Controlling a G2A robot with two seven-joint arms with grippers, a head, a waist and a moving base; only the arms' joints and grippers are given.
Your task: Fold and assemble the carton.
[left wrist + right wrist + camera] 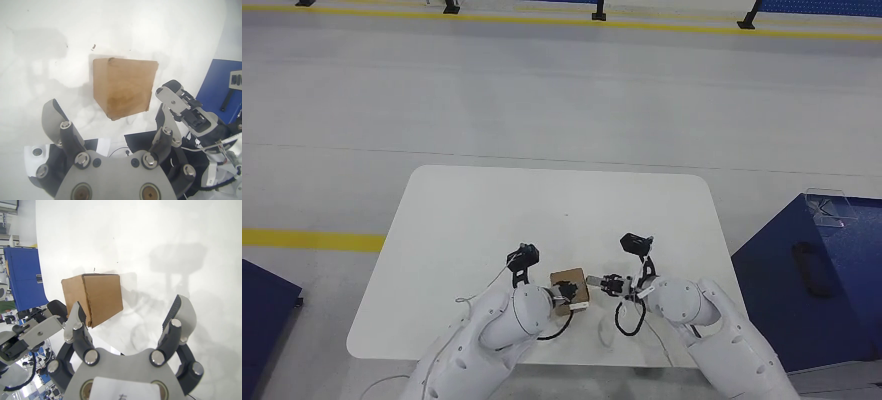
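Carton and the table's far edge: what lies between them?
Only bare white table beyond the carton, as the top view shows; the left wrist view adds tiny specks close to it.

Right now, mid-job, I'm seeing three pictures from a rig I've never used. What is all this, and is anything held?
This is a two-armed robot at a white table. The top view looks down from above its arms; the other two come from a camera on each wrist, so each shows its own tool close up. One thing lies on the table: a small brown carton, folded into a box shape, standing near the robot's edge between the arms. The left tool and the right tool are both open, one on each side of it. Nothing is held.
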